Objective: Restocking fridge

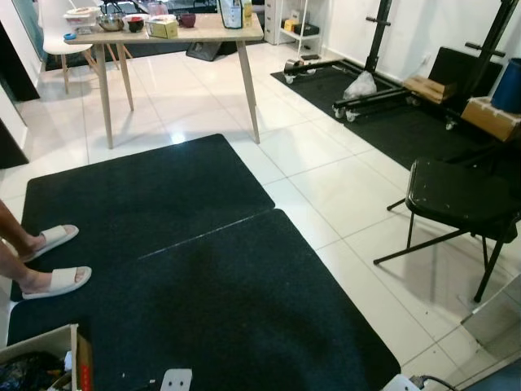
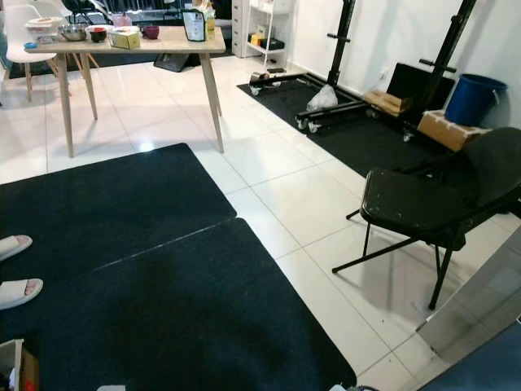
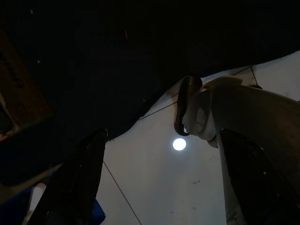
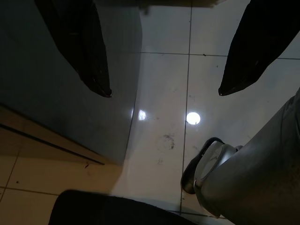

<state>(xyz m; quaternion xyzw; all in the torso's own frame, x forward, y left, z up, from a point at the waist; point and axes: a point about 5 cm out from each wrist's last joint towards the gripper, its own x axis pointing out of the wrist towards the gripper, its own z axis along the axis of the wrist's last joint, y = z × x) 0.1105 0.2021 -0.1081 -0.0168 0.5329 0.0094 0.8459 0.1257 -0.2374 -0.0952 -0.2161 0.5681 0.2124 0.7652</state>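
Both arms hang idle at my sides. My left gripper (image 3: 164, 136) is open over the edge of a black mat and white tiles, nothing between its fingers; my own silver leg (image 3: 243, 117) stands beside it. My right gripper (image 4: 164, 91) is also open and empty, above shiny tiles next to a grey panel (image 4: 56, 108). An open cardboard box (image 1: 41, 362) with mixed goods sits on the floor at my near left. A wooden table (image 1: 203, 34) at the far left carries bowls, a small box and a carton (image 1: 231, 12).
Two black mats (image 1: 203, 277) cover the floor ahead. A person's feet in white slippers (image 1: 57, 281) stand at the left. A black folding chair (image 1: 460, 204) is at the right, a grey panel (image 1: 496, 322) nearer. Gym rack (image 2: 350, 98), blue bin (image 2: 472, 98), cardboard boxes behind.
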